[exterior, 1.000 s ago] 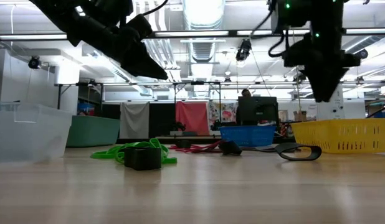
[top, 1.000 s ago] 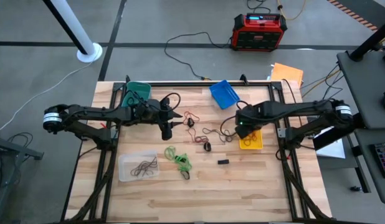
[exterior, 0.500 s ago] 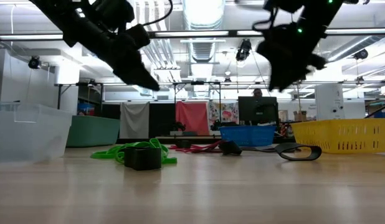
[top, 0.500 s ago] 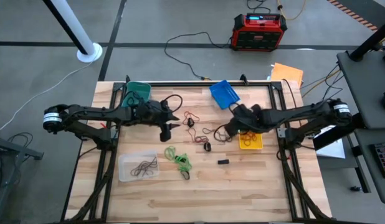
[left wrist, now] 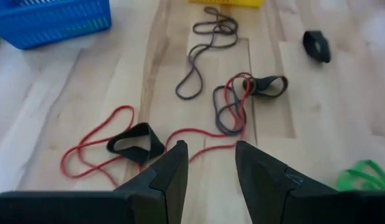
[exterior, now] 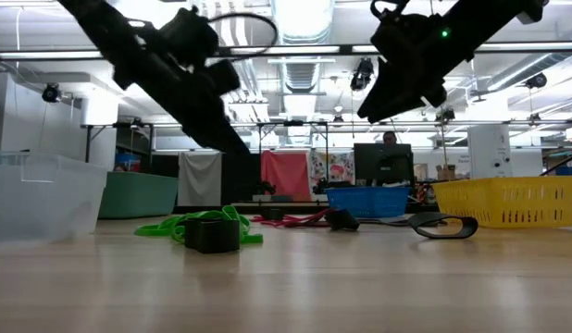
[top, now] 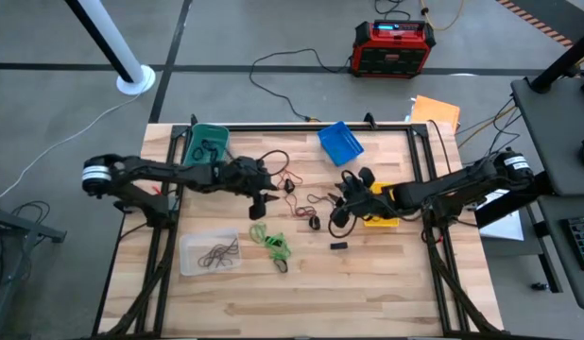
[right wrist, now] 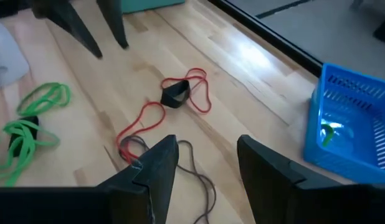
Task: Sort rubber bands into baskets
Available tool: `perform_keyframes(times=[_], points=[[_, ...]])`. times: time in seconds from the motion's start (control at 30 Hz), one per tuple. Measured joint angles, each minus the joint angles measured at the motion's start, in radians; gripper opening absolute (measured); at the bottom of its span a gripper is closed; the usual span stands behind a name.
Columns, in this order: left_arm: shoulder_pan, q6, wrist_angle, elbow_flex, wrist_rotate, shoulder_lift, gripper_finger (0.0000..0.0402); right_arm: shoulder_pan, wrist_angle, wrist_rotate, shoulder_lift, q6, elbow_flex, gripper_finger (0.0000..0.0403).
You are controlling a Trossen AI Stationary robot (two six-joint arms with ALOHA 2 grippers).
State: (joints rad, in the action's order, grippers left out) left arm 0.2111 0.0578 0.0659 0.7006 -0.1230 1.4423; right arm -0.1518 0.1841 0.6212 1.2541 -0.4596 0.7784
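Two tools hover over tangled rubber bands (top: pixel 316 203) mid-tabletop: left tool (left wrist: pixel 208 163) parted, empty; right tool (right wrist: pixel 202 163) parted, empty. Risk, judged: red loops interlace with black and brown ones, so one pinch could drag several colours into wrong basket; arms near each other, could clash. Green bands (top: pixel 271 242) nearer. Wooden tabletop (top: pixel 386 274). Baskets: clear basket (top: pixel 209 253), yellow basket (top: pixel 379 219), teal basket (top: pixel 207 139), blue basket (top: pixel 340 143). Beyond: grey floor, cables, red box (top: pixel 394 47).

An overhead camera looks straight down on the whole wooden table (top: pixel 386 274) and surrounding floor. A second camera sits at tabletop level, facing across into the room. Two wrist cameras look closely down past their own fingers; both catch the red rubber band (left wrist: pixel 93 152) (right wrist: pixel 192 93) and blue basket (left wrist: pixel 49 22) (right wrist: pixel 351 121).
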Motion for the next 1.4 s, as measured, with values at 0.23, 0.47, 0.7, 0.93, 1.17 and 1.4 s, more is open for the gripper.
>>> perform_keyframes(times=[0.23,0.47,0.7,0.93,1.17,1.4], points=[[-0.019,0.077,0.002,0.098,0.000,0.178,0.0119,-0.001,-0.001,0.000,-0.001,0.039,0.000,0.0155],[-0.021,0.164,0.000,0.156,0.001,0.298,0.0119,-0.001,-0.002,0.000,-0.001,0.051,0.000,0.0160],[-0.051,0.285,-0.057,0.156,-0.004,0.313,0.0119,-0.001,-0.001,0.000,-0.001,0.059,0.000,0.0160],[-0.064,0.326,-0.256,0.182,-0.027,0.267,0.0119,-0.001,-0.003,0.000,-0.001,0.061,0.000,0.0162],[-0.082,0.330,-0.501,0.234,-0.195,0.257,0.0119,-0.001,-0.005,0.000,-0.001,0.060,0.000,0.0161],[-0.106,0.304,-0.548,0.229,-0.089,0.257,0.0119,-0.006,-0.011,0.000,-0.001,0.027,0.000,0.0164]])
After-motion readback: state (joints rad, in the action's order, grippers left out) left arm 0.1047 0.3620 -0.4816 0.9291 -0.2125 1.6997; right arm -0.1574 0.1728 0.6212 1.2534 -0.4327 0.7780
